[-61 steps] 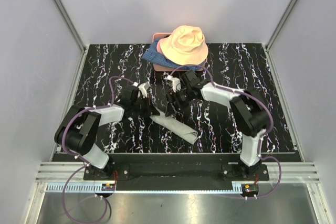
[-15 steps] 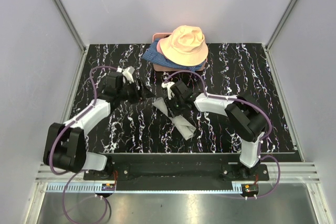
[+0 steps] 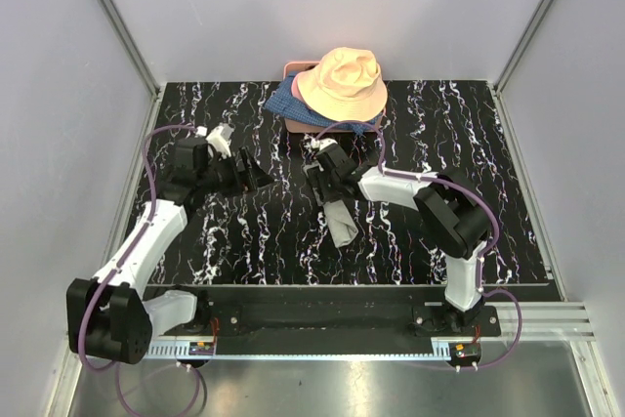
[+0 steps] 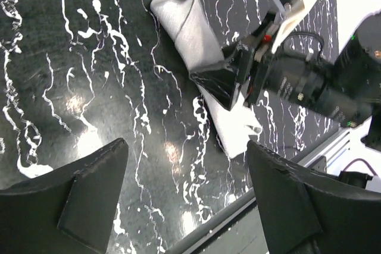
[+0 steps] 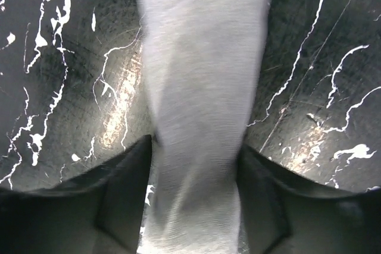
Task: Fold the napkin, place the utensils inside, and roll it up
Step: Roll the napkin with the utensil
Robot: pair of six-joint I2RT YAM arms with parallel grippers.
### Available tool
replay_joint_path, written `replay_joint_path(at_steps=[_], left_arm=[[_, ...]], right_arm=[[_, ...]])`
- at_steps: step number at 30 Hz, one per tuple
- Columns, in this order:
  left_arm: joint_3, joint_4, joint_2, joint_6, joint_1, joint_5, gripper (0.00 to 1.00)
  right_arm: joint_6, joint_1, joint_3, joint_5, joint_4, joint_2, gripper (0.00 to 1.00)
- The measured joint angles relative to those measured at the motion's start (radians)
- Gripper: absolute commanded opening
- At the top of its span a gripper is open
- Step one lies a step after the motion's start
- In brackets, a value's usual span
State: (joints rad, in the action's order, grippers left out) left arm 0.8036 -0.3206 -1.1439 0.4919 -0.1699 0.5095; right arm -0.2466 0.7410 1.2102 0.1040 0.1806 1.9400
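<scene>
Right hand [image 5: 193, 197] astride rolled napkin [image 5: 199, 57]

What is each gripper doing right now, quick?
Left gripper: open, holding nothing.
Right gripper: straddling the rolled napkin; whether it grips cannot be told.

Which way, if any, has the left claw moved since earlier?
Yes: the left claw has drawn leftward toward the black marble table's left edge, away from the rolled light-grey cloth napkin.

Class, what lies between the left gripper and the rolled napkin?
Only bare tabletop separates left gripper from napkin; the left wrist view shows it.
</scene>
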Motion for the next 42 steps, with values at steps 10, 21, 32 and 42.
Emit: replay_joint_path(at_steps=[10,21,32,42], left_arm=[[0.015,-0.101,0.102,-0.087,0.059,-0.003,0.99],[0.016,-0.137,0.180,-0.162,0.217,0.003,0.99],[-0.076,-0.044,0.348,-0.158,0.383,0.083,0.99],[-0.087,0.005,0.419,-0.163,0.383,0.070,0.99]], right_arm=[[0.032,-0.005,-0.004,-0.062,0.021,-0.024,0.95],[0.029,-0.053,-0.068,-0.069,0.043,-0.355,1.00],[-0.042,-0.464,-0.505,-0.103,-0.021,-0.824,1.00],[-0.031,-0.468,-0.637,-0.045,-0.097,-1.070,1.00]])
